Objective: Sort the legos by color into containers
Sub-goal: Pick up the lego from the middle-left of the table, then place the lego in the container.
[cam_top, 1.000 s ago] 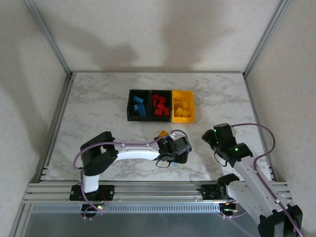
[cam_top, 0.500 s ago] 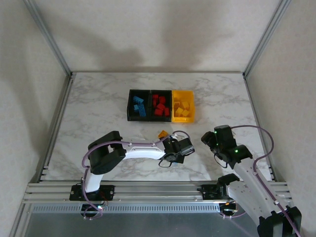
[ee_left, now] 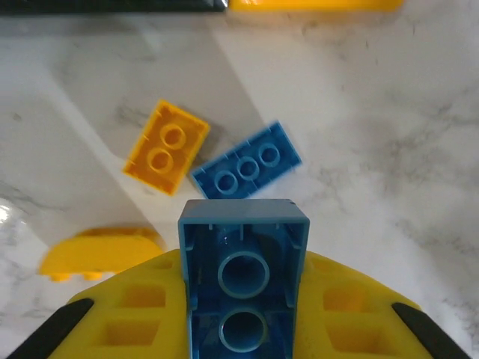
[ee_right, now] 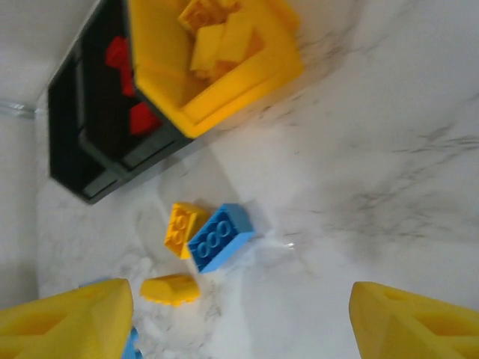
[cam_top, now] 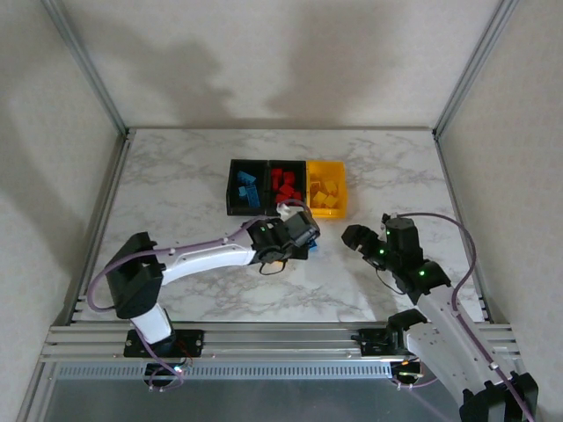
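Our left gripper has its jaws closed on a blue lego, the held brick. It is clamped by its long sides, hollow underside toward the wrist camera, and it sticks out past the fingertips. With that overhang, a knock on a bin wall could twist it in the pads or pop it free.

It belongs in the blue bin, the left end of the row, which touches the red bin. If we let go early or off-centre, it could land among the reds or bounce off the shared wall onto the table. From above we cannot tell how high the held brick rides, so it may or may not clear the rim.

Three legos lie loose below the held one: a yellow brick, a blue brick seemingly touching its corner, and a curved piece a little apart. Dropping low on the way out could sweep them aside.

Our right gripper stands wide, with nothing between its fingers, looking at the same loose legos and the yellow bin. If it reaches in while the left arm is crossing, the arms could meet. Pinching either touching brick may also drag its neighbour.
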Controlling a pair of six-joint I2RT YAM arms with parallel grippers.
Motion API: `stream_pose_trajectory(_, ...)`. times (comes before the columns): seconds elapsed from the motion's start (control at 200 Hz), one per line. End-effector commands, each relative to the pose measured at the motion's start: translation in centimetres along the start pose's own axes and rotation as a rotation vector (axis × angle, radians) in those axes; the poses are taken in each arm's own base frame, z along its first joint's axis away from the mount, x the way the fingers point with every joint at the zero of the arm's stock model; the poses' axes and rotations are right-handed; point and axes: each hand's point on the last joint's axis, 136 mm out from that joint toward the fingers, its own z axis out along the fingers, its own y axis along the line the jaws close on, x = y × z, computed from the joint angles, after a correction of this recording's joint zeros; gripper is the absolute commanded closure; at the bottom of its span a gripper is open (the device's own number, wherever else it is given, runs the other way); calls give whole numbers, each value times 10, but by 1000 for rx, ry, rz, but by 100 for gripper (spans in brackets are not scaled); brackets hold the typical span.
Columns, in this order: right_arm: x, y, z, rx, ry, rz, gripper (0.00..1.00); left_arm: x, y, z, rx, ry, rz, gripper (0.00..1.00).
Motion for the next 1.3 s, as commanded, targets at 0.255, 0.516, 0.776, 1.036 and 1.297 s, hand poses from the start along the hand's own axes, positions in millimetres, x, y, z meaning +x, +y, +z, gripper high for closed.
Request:
stream_pose_trajectory(0.255,12,66,11,-213,51,-158,24,-83,90,-13,-166,-106,-62,85)
stream_pose_trajectory(0.516,19,95,25,-257,70,-210,24,-137,141,9,-228,-107,-120,86)
stream_pose_trajectory(0.776,24,125,36,-316,102,-254,24,-170,170,45,-270,-96,-156,87)
stream_pose_trajectory(1.036,23,125,44,-278,102,-261,25,-188,179,84,-273,-62,-173,87)
stream_pose_trajectory(1.297,24,120,43,-266,97,-248,25,-194,187,110,-305,-26,-164,81)
